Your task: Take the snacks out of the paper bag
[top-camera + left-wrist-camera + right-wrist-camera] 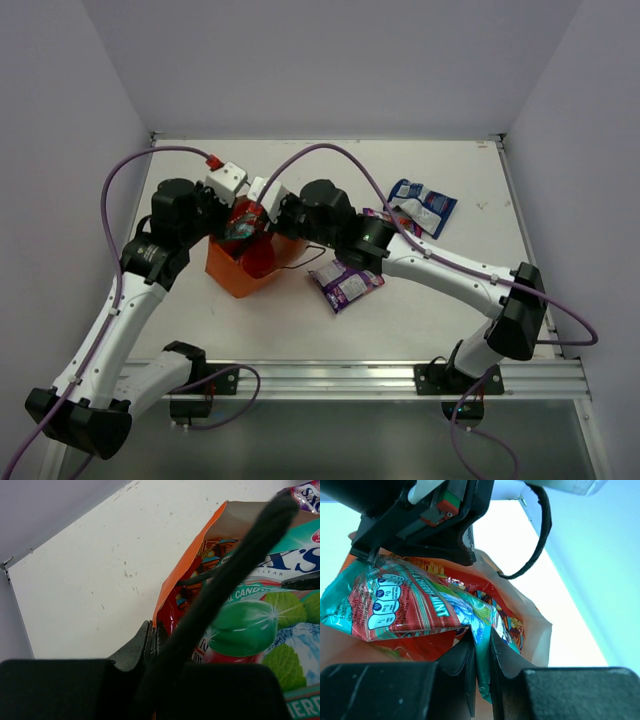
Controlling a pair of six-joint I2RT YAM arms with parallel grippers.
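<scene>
Left claw [151,632] is pressed together on the rim of the orange paper bag [245,282]. At its mouth, right claw [481,652] pinches a teal packet [405,610] reading "CLEAR", brand name cut off.

1 paper bag [235,275], min 2 snack pkts [345,284] on table, min 2 more inside.

Bright even light, soft shadows; right wrist view cyan-tinted, glary; near foreground blurred.

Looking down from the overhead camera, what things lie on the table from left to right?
orange paper bag → purple snack packet → blue-and-white snack packet
</scene>
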